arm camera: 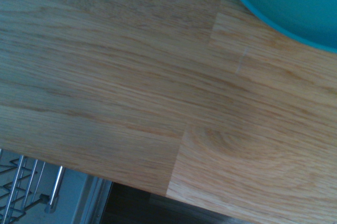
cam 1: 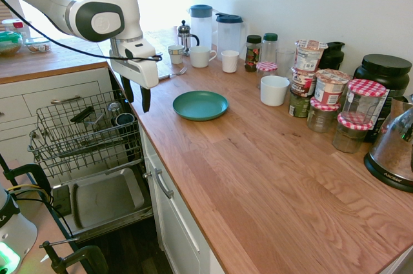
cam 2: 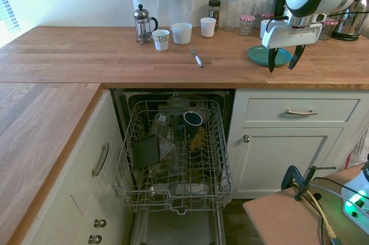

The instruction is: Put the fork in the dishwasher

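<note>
The end effector [cam 2: 283, 60] hangs wide open and empty beside the green plate [cam 2: 268, 56]. The fork [cam 2: 196, 56] lies on the table [cam 2: 86, 55], well away from the plate, near the white cups. Reaching is the step in hand; next it must travel over, descend and pinch the slim handle.

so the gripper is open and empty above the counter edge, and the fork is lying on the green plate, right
Not quite. The fork is not on the green plate; it lies on the bare wooden counter, apart from the plate and just in front of the white cups, as the second exterior view shows. The rest holds: the gripper is open and empty above the counter edge.
</note>
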You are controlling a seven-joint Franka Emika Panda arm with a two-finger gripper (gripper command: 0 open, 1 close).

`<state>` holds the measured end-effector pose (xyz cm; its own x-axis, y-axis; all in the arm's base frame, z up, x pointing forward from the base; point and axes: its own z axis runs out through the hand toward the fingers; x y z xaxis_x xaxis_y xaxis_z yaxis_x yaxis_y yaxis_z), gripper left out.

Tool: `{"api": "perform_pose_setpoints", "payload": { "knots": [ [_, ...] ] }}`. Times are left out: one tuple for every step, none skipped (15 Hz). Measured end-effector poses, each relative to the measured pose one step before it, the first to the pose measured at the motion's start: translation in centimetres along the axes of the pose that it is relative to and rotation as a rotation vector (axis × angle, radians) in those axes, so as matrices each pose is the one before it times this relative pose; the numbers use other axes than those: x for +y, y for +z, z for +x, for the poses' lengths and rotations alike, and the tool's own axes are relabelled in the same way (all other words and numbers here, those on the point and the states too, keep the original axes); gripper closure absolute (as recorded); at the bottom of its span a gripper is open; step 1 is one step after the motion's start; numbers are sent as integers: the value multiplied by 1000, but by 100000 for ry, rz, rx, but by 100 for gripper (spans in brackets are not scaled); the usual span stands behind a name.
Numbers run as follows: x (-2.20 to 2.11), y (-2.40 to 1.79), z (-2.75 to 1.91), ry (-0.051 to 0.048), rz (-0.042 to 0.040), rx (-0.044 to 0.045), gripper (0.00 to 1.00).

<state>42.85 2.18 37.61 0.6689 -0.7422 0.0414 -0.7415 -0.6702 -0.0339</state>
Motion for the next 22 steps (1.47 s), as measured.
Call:
{"api": "perform_pose_setpoints", "payload": {
  "knots": [
    [-7, 35, 1, -6, -45, -45, 0],
    [-52, -42, -12, -102, 75, 70, 0],
    [-260, -206, -54, -492, 360, 342, 0],
    [-504, -363, -100, -808, 559, 620, 0],
    [-742, -491, -146, -946, 724, 790, 0],
    [-1037, -605, -151, -990, 1000, 950, 0],
    [-1120, -612, -132, -1052, 1157, 944, 0],
    [-1372, -699, -164, -876, 1365, 1018, 0],
    [-1442, -548, -175, -927, 1246, 780, 0],
    [-1489, -337, -196, -789, 863, 636, 0],
    [-1566, -113, -169, -774, 520, 433, 0],
    [-1621, -59, -76, -967, 702, 215, 0],
    [-1702, 69, 98, -1026, 827, 11, 0],
    [-1547, 211, 301, -955, 452, 362, 0],
    [-1460, 315, 482, -270, 517, 353, 0],
    [-1532, 431, 542, 214, 568, 168, 0],
    [-1544, 435, 421, 139, 692, -93, 0],
    [-1613, 431, 417, 478, 896, -280, 0],
    [-1584, 596, 366, 685, 679, -241, 0],
    [-1238, 826, 360, 1271, 149, 113, 0],
    [-1118, 858, 437, 1992, -32, 568, 0],
    [-1033, 779, 405, 2135, 148, 523, 0]
  ]
}}
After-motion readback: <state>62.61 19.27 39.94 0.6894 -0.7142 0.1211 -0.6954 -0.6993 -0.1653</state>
